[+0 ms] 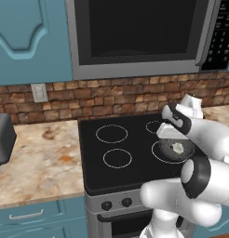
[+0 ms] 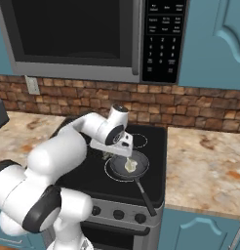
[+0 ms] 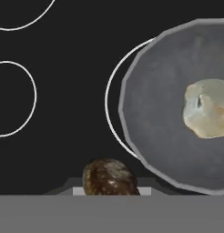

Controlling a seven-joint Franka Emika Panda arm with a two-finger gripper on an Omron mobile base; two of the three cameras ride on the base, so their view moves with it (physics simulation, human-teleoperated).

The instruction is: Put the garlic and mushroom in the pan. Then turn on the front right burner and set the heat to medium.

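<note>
The light is even and flat across all three views, with no clear source and no hard shadows. The black cooktop [image 1: 130,153] shows no glare; its white circles stay crisp. The white arm carries soft grey shading on its undersides. In the hand view the pan [image 3: 155,113] and the garlic [image 3: 207,109] are sharp, with a faint pale sheen on the garlic, and the mushroom [image 3: 109,178] has small bright flecks. Edges look slightly jagged and pixelated; nothing is blurred or bent.
</note>
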